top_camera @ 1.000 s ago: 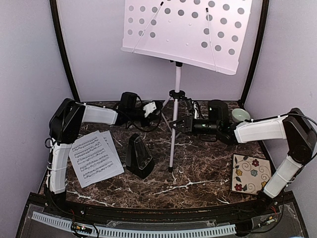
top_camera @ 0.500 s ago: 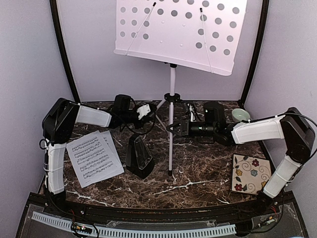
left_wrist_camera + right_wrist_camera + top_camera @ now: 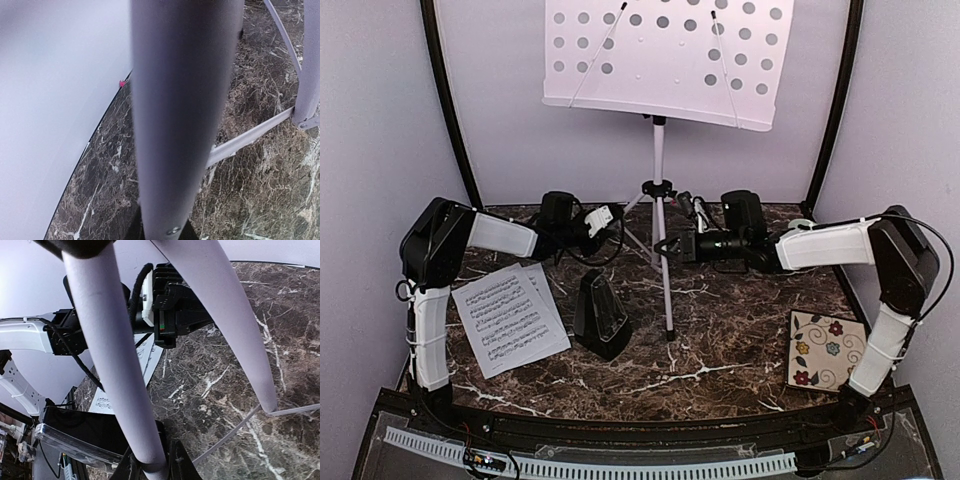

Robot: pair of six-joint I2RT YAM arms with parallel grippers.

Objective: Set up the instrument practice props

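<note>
The music stand's hole-dotted white desk (image 3: 660, 60) sits high at the back on its silver pole (image 3: 658, 150). My left gripper (image 3: 623, 214) is shut on the left tripod leg (image 3: 185, 125), which fills the left wrist view. My right gripper (image 3: 665, 245) is shut on the front tripod leg (image 3: 115, 365), whose tube runs up from between the jaws; a second leg (image 3: 235, 325) passes to its right. The two music sheets (image 3: 510, 318) lie flat at the left. The black pyramid metronome (image 3: 600, 315) stands upright beside them, just left of the front leg's foot.
A floral tile (image 3: 828, 350) lies at the right front. A pale green bowl (image 3: 803, 226) peeks out behind my right forearm. Lilac walls close in the back and sides. A thin brace (image 3: 250, 140) links the tripod legs low down.
The stand has shifted left and toward the back wall, its desk rising in view. Both arms moved with it, still holding the legs. The right jaws closed slightly.
</note>
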